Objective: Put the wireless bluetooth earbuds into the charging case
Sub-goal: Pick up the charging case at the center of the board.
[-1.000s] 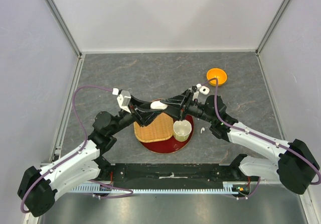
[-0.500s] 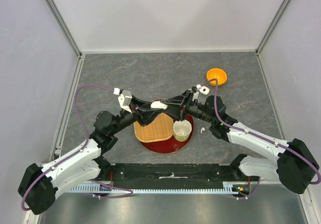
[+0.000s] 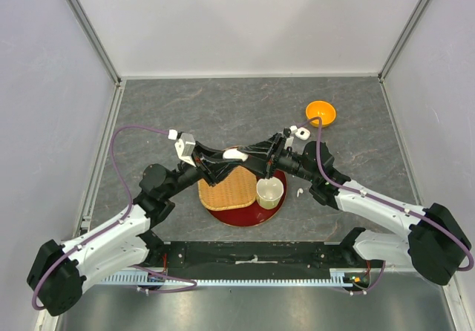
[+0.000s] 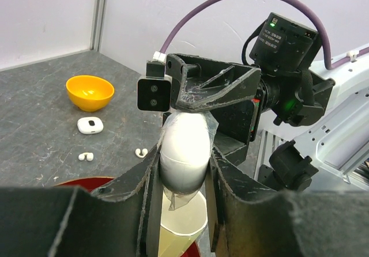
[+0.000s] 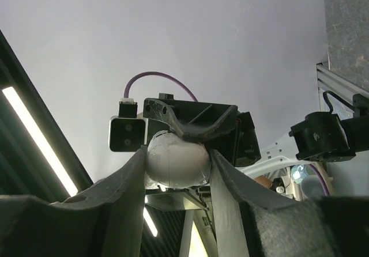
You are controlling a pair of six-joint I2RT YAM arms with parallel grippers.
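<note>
Top view. The 2 arms reach inward from either side and meet over the middle of the table. The left gripper and right gripper both pinch 1 white case, held in the air between them above the far edge of a basket. The basket lies on a red plate. A cream cup stands on the plate's right side, just under the right gripper. 1 earbud lies on the table just right of the plate, close beside the right arm. An orange bowl sits well apart, far right. No lettering large enough to read.

Left wrist view. The left fingers press on both flanks of the case, which stands on end with a scrap of clear film around it. The right gripper clamps its upper end from the opposite side; a green light glows on the arm's black housing behind it. The cup shows below the case. Left background: the bowl, a second case near it, and 2 earbuds loose on the table, apart from each other.

Right wrist view. The camera points up toward wall and ceiling light strips. The right fingers squeeze the case from both sides; the left gripper grips its far end, wrist camera facing the lens.
</note>
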